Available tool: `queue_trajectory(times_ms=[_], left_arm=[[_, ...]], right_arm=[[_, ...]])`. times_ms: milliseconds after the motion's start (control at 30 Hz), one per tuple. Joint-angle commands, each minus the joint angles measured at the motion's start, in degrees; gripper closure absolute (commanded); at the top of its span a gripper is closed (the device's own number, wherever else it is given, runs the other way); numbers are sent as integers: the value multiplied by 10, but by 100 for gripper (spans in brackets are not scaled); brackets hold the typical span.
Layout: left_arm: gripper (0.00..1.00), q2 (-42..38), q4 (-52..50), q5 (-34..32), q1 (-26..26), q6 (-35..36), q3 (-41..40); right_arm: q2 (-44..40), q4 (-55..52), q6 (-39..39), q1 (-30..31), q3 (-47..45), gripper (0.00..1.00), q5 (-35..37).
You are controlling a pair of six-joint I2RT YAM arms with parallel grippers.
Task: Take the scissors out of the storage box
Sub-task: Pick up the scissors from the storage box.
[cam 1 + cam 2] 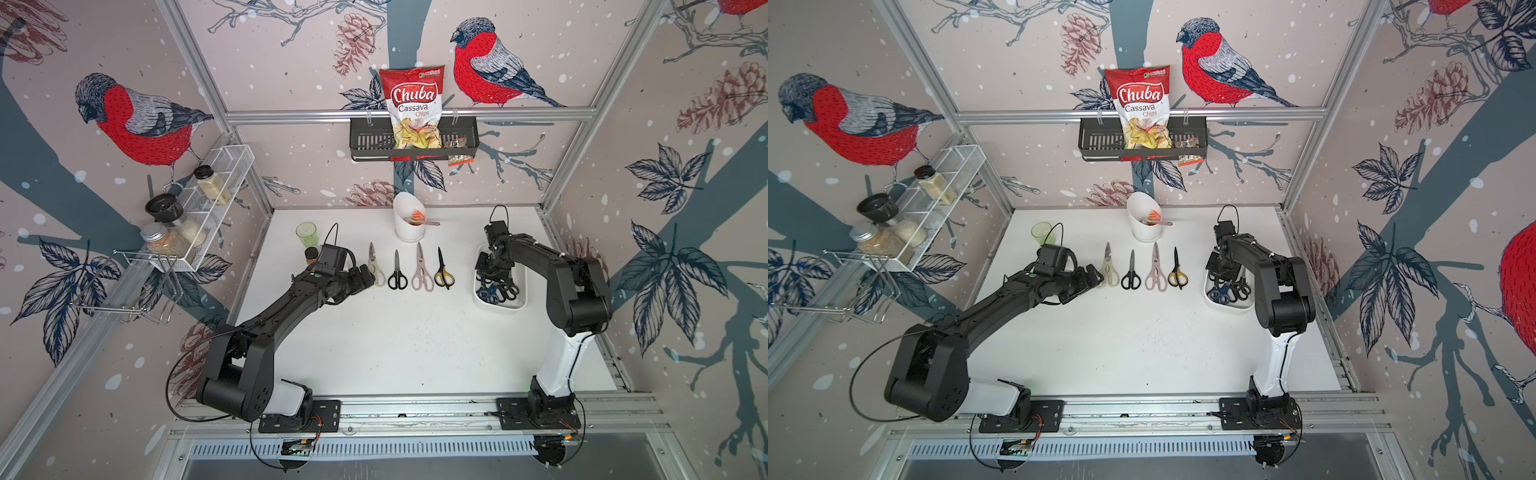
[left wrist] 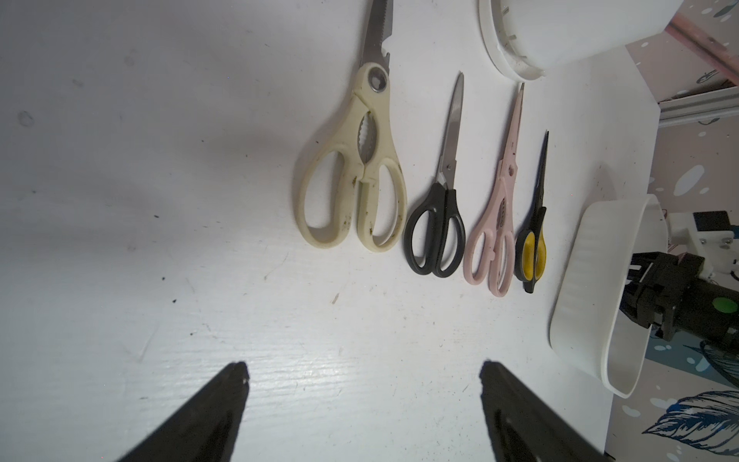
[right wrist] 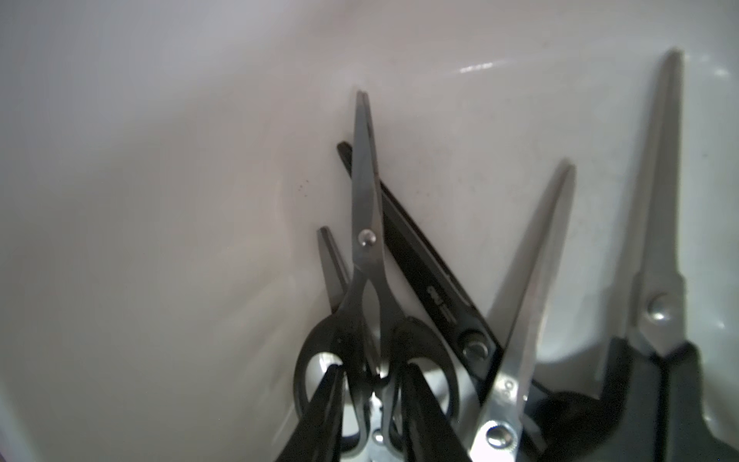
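Observation:
Cream scissors [image 1: 376, 268], black scissors [image 1: 397, 272], pink scissors [image 1: 422, 268] and yellow-black scissors [image 1: 443, 270] lie in a row mid-table, blades pointing to the back. The white storage box [image 1: 500, 305] at the right holds several more scissors with dark blue [image 1: 488, 293] and black handles. My right gripper [image 3: 372, 372] reaches down into the box. Its fingers pass through the two loops of a small black pair [image 3: 366, 224] and are still part open around the inner handle bars. My left gripper [image 2: 364, 368] hangs open over bare table beside the cream scissors [image 2: 360, 180], holding nothing.
A tall white slant-rimmed holder [image 1: 409, 222] stands behind the row. A green cup [image 1: 306, 235] and a small brown jar [image 1: 311, 254] sit at the back left, close to my left wrist. A wire rack [image 1: 199, 208] hangs on the left wall and a black basket [image 1: 370, 141] on the back wall.

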Motion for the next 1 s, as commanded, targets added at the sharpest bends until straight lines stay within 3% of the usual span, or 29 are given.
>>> queue_trajectory(times_ms=[0,800,967], left_arm=[[6,5,1,-1,0,1,9],[6,15,-1,-1,1,-2,24],[6,16,-3,-4,1,-2,29]], right_arm=[[-3,-18,6,3,9,69,1],[20,1,-2,3,-4,67,5],[17,5,-1,3,-12,72,8]])
